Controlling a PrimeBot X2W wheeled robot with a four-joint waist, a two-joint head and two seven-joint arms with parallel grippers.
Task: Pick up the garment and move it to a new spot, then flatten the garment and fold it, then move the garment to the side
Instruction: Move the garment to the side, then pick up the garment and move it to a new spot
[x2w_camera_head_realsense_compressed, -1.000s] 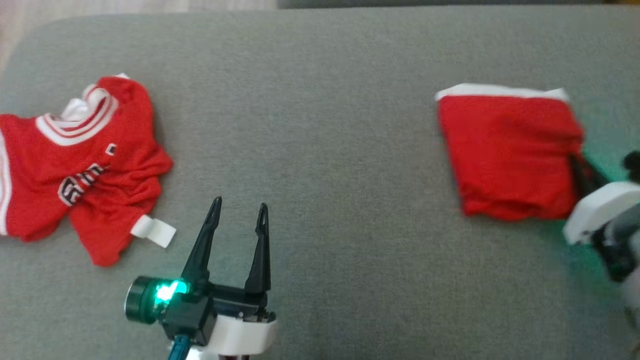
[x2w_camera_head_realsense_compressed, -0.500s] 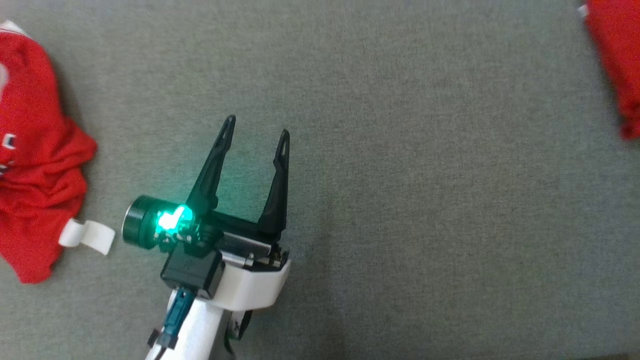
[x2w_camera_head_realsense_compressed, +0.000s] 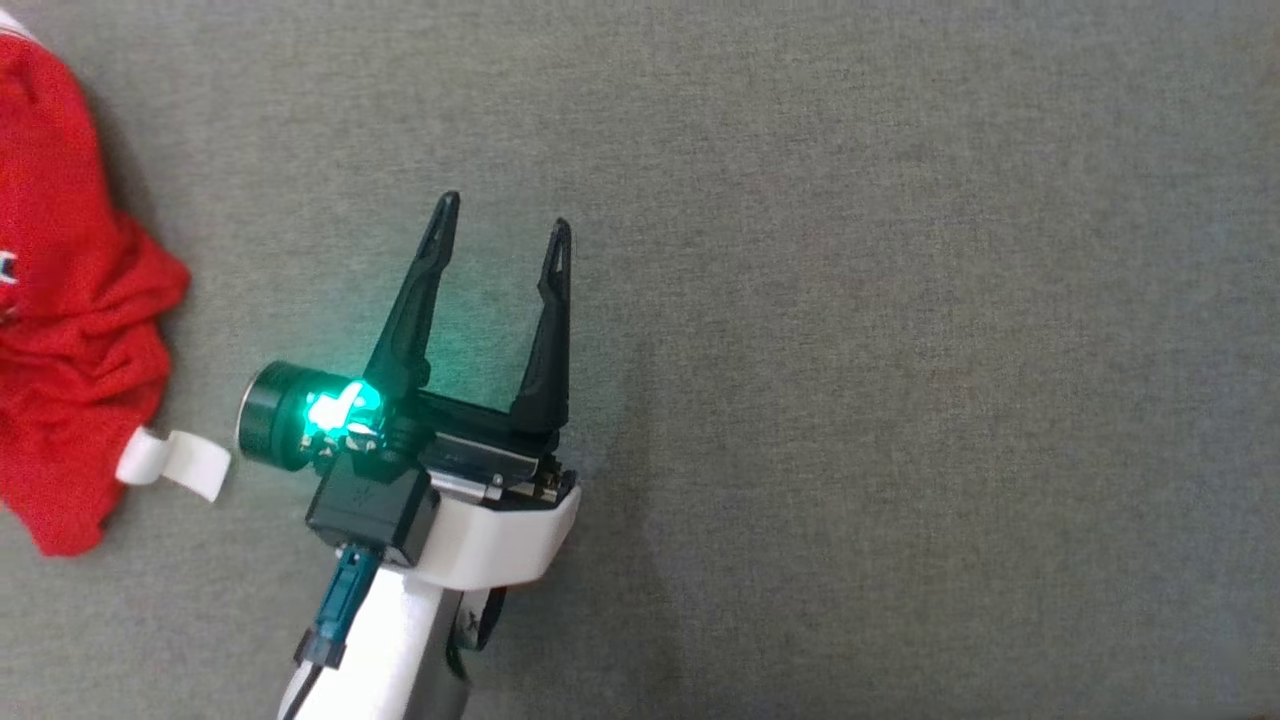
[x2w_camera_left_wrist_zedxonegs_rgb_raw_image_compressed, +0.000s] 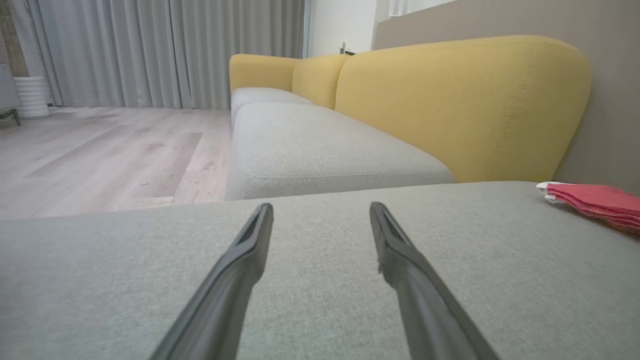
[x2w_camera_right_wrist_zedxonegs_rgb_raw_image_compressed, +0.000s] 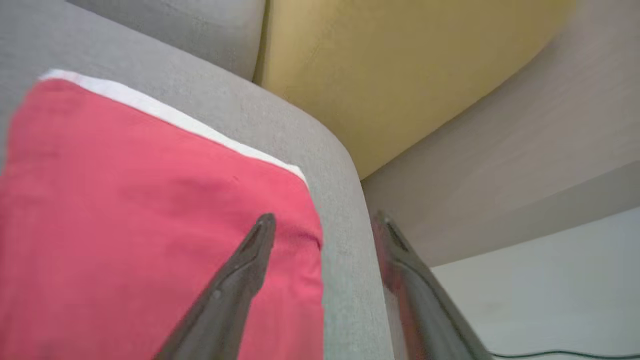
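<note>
Upholstery first: a broad grey cushion (x2w_camera_head_realsense_compressed: 900, 300) spreads under everything, with a yellow sofa back (x2w_camera_left_wrist_zedxonegs_rgb_raw_image_compressed: 460, 100) rising behind it. At the cushion's rounded right-hand corner lies the folded red garment (x2w_camera_right_wrist_zedxonegs_rgb_raw_image_compressed: 125, 210), a flat rectangle with a white band (x2w_camera_right_wrist_zedxonegs_rgb_raw_image_compressed: 175, 125) along its far edge and no part of it lifted. Off at the other end a crumpled red jersey (x2w_camera_head_realsense_compressed: 70, 380) sits in a heap, well apart from the folded piece. The right claw (x2w_camera_right_wrist_zedxonegs_rgb_raw_image_compressed: 325, 218) hangs over the folded garment's corner with its fingers spread — one above the red cloth, the other out past the cushion's edge, nothing pinched between them. Seen along that wrist, the cloth lies to the claw's left, so I'd judge a straight draw-back would leave the fold undisturbed. The left claw (x2w_camera_head_realsense_compressed: 505, 215) hovers mid-cushion, also spread and empty, with the folded piece well off to its right — the right arm is plainly the nearer. A small white tag (x2w_camera_head_realsense_compressed: 180, 465) pokes from the jersey's lower edge.
</note>
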